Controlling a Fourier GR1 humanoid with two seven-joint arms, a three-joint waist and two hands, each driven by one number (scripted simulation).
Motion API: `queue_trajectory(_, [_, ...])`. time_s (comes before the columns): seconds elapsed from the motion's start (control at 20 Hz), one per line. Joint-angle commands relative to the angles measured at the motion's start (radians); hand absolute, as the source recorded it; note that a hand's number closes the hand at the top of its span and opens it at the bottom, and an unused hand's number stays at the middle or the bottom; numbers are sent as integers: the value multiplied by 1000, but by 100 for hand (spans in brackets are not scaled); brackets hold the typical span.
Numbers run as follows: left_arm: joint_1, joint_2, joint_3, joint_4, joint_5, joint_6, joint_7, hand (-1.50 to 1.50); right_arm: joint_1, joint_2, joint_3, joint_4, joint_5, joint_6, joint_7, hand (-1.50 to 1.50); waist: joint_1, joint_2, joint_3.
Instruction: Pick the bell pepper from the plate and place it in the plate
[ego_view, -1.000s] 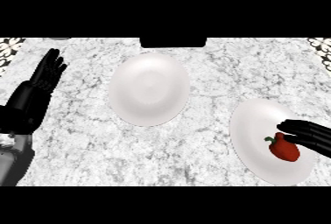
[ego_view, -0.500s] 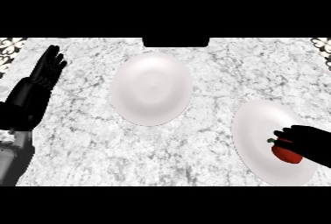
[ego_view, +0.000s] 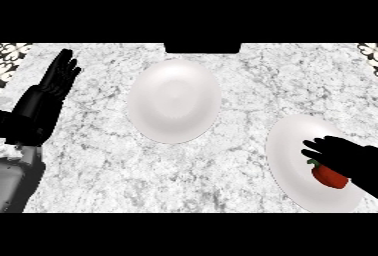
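A red bell pepper (ego_view: 328, 177) with a green stem lies on the white plate (ego_view: 291, 160) at the right of the counter. My right hand (ego_view: 347, 157) is over that plate, its fingers spread over the pepper's top and hiding part of it. A second white plate (ego_view: 173, 100) sits near the middle of the counter with nothing on it. At the left edge my left hand (ego_view: 57, 77) rests open, fingers pointing up.
The counter (ego_view: 111, 165) is grey-white marble. A dark block (ego_view: 203, 47) sits at the back edge behind the middle plate. Patterned trim shows at the top corners.
My right hand has shifted slightly left over the right plate and its fingers have spread open above the pepper. The left hand has stayed put.
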Motion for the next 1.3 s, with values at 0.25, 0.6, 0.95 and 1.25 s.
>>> queue_trajectory(0.25, [29, -73, -7, -69, -72, 9, 42, 0, -59, 91, -18, 174, 176, 35, -39, -150, -1, -1, 0])
queue_trajectory(0.6, [63, -50, 75, -93, -54, -79, 53, 0, -162, 242, 29, 335, 303, 64, -73, -150, 4, 0, 0])
queue_trajectory(0.95, [5, -87, 113, -12, -90, -103, 26, 0, -49, 250, 8, 312, 405, 35, -92, -150, -8, -2, 0])
queue_trajectory(1.25, [-12, -109, 116, 4, -115, -107, 44, 0, -187, 373, 12, 534, 457, -62, -196, 150, -2, 1, 0])
